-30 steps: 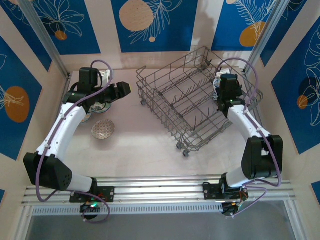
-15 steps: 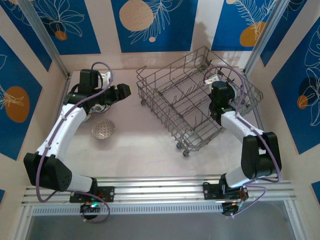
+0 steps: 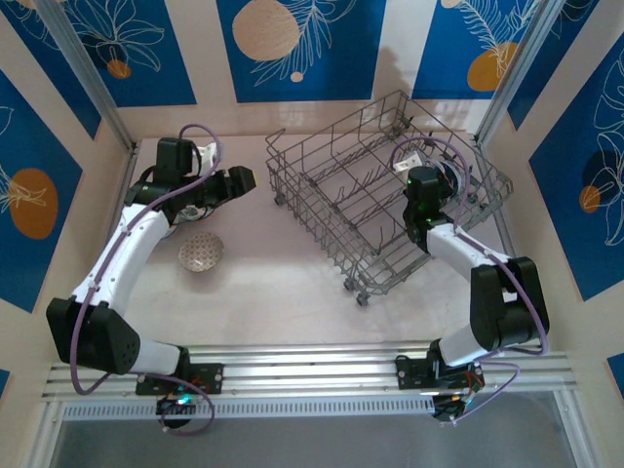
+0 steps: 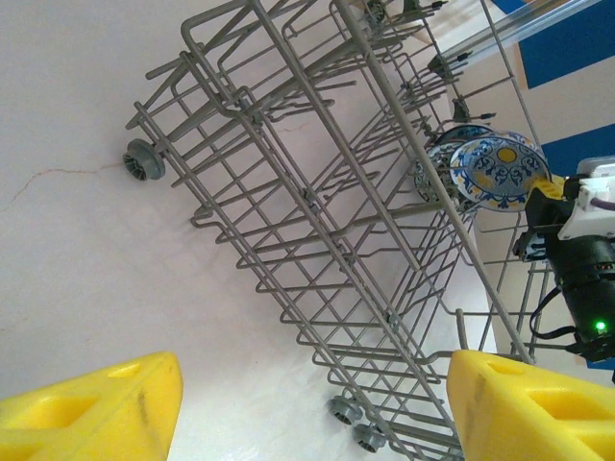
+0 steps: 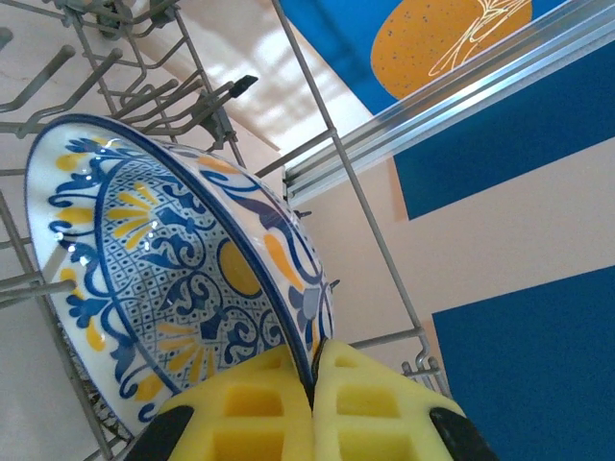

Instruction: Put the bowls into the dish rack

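Grey wire dish rack point(image 3: 380, 190): sitting far right on the worktop point(image 3: 263, 283).
Right end effector point(image 5: 312, 370): pinching blue-and-yellow bowl point(image 5: 183, 279) by its rim, inside rack's right side.
Left end effector point(image 4: 314, 394): hanging spread, empty, left of rack.

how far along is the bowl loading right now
Early. Done: perhaps one patterned bowl already in the dish rack, though it is mostly hidden. In hand: the right gripper is shut on the rim of a blue-and-yellow bowl among the tines. To do: a loose bowl outside the rack, and what look like more bowls under the open left gripper.
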Robot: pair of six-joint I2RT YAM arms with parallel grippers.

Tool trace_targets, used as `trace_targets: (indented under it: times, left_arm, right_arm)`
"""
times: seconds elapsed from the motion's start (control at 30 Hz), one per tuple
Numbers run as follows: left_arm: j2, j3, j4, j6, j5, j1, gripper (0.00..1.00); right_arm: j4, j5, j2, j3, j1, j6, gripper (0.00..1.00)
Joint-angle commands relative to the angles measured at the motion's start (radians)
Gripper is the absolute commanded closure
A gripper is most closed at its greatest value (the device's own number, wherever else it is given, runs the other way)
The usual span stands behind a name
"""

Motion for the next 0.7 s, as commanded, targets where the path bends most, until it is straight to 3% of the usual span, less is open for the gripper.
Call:
trace_targets:
  times: [0.0,0.67]
  left_arm:
    - [-0.025,-0.009,0.008,0.006,0.011,0.008,0.27]
    - [-0.02,-0.01,0.019,-0.009,0.023,0.009,0.26]
  right_arm:
    - [0.085,0.045,-0.029,-0.045,0.023,-0.015,1.0]
    - [0.011,0.088,0.071,-0.007,0.064,0.042,0.99]
